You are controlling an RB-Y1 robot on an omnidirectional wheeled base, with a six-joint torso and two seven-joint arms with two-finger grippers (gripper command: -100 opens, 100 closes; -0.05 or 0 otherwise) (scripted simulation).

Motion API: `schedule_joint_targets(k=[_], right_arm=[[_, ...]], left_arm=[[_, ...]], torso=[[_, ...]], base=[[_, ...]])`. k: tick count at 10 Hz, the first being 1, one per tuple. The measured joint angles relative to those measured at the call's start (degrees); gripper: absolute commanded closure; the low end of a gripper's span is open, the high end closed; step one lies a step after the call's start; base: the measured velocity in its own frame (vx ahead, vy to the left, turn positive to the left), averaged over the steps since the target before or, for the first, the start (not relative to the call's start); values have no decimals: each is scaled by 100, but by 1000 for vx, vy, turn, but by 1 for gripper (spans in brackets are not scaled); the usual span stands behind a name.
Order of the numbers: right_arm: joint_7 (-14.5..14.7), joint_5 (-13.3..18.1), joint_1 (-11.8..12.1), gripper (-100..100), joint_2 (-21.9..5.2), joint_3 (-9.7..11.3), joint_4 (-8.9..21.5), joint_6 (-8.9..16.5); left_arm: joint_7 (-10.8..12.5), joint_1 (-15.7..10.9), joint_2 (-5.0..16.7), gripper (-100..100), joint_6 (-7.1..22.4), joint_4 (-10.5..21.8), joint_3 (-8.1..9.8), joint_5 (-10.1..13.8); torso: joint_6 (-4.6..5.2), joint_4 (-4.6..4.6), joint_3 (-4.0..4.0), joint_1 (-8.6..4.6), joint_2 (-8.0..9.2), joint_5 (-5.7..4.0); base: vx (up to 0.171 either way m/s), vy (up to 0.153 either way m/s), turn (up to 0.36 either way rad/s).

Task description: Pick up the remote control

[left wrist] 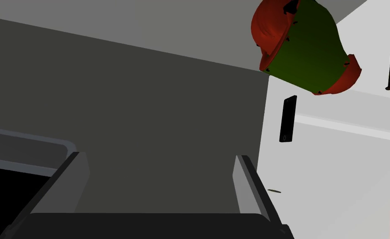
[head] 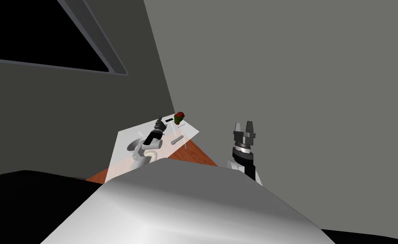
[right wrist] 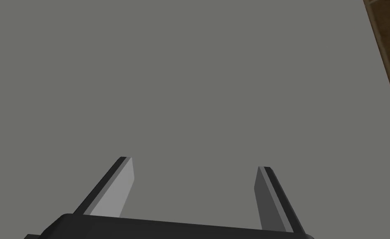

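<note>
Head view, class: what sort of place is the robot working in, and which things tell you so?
Probably a corner of a household room: a white table sits where two grey walls meet, a window is set in one wall, and a black phone lies on the table.

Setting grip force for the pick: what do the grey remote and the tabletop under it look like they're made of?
The remote control is a long, grey piece with no grain to be seen. It is likely plastic, though the render leaves that open. The tabletop is plain smooth white with a pinkish tint along one edge, as if slightly see-through. It could be glass or laminate; I cannot tell which.
</note>
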Motion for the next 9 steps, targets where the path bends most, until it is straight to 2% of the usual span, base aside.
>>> schedule_joint_targets(k=[1,2,5,6,7,9], right_arm=[[0,0,0,0,0,0,0,0],[0,0,-1,0,0,1,0,0],[0,0,0,0,0,0,0,0],[0,0,-1,0,0,0,0,0],[0,0,0,0,0,0,0,0],[0,0,0,0,0,0,0,0]], left_arm=[[13,-52,13,-100,140,35,19,5],[54,-213,30,-100,284,251,89,21],[195,-382,56,-100,803,550,240,92],[262,-559,137,-100,965,775,326,146],[312,-591,164,-100,1144,886,367,184],[406,-788,196,-100,1403,1304,474,227]], torso=[[-1,1,2,4,4,1],[5,0,1,0,1,1],[0,0,0,0,1,0],[4,0,0,-2,1,-1],[-1,1,2,1,4,0],[-1,0,2,2,4,1]], base=[[18,-23,-186],[19,-18,-118],[23,-26,-148],[13,-18,-95],[17,-19,-158],[12,-10,-47]])
